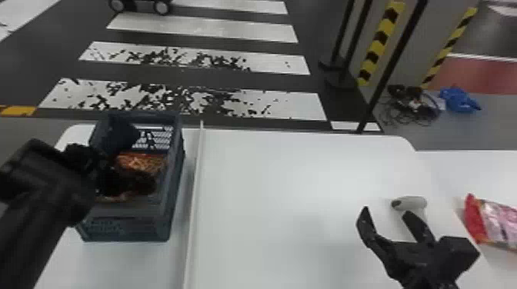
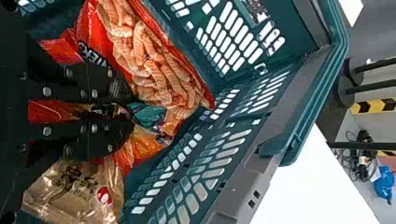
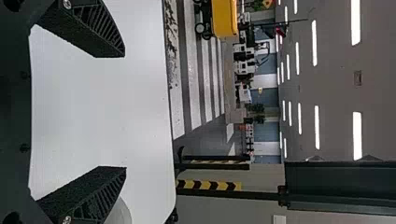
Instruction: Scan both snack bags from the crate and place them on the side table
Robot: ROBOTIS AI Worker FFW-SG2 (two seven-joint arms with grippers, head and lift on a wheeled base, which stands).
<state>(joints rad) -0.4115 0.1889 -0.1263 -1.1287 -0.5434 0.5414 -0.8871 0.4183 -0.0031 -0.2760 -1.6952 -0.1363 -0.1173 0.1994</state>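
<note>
In the head view my left gripper is down inside the blue-green crate, by a snack bag. The left wrist view has the left gripper closed to a narrow gap, pinching a red-orange bag. Beside it lie a red bag with a clear window of twisted snacks and a brown bag. My right gripper stands open over the table near the grey-white scanner; its parted fingers flank bare tabletop in the right wrist view. A red and pink snack bag rests on the side table.
A thin raised strip runs along the white table, right of the crate. The side table adjoins on the right. Black posts stand behind, with cables and a blue bundle on the floor.
</note>
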